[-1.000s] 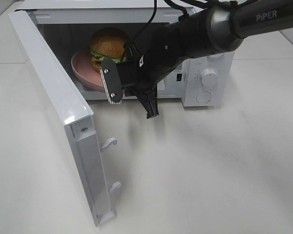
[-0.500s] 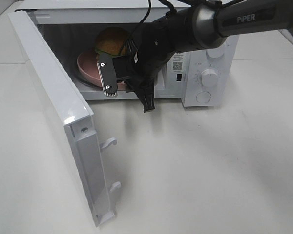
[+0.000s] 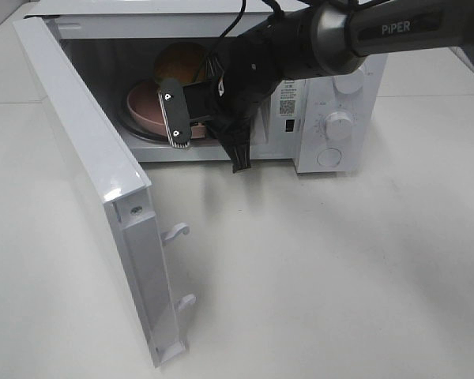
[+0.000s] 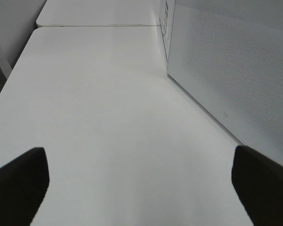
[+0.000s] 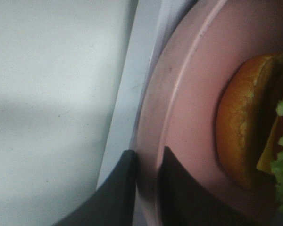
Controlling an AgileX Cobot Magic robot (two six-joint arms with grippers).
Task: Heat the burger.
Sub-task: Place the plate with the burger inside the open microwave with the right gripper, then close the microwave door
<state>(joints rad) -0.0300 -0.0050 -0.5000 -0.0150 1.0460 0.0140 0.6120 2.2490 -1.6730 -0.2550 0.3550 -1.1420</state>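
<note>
The burger (image 3: 180, 61) sits on a round pink plate (image 3: 142, 110) inside the open microwave (image 3: 332, 118). My right arm partly covers it. My right gripper (image 3: 196, 136) reaches into the oven's mouth at the plate's near rim. In the right wrist view its two dark fingers (image 5: 125, 193) stand on either side of the plate's rim (image 5: 179, 94), close against it. The burger's bun (image 5: 240, 136), cheese and lettuce lie just beyond them. My left gripper (image 4: 141, 188) is open and empty over bare table beside the microwave's open door.
The microwave's white door (image 3: 87, 158) stands swung wide open toward the front left, its latch hooks (image 3: 176, 231) sticking out. The control panel with knobs (image 3: 338, 125) is right of the cavity. White table (image 3: 340, 276) stretches in front.
My right gripper has carried the plate and burger deeper into the microwave cavity, moving back and slightly left. The left gripper has not changed.
</note>
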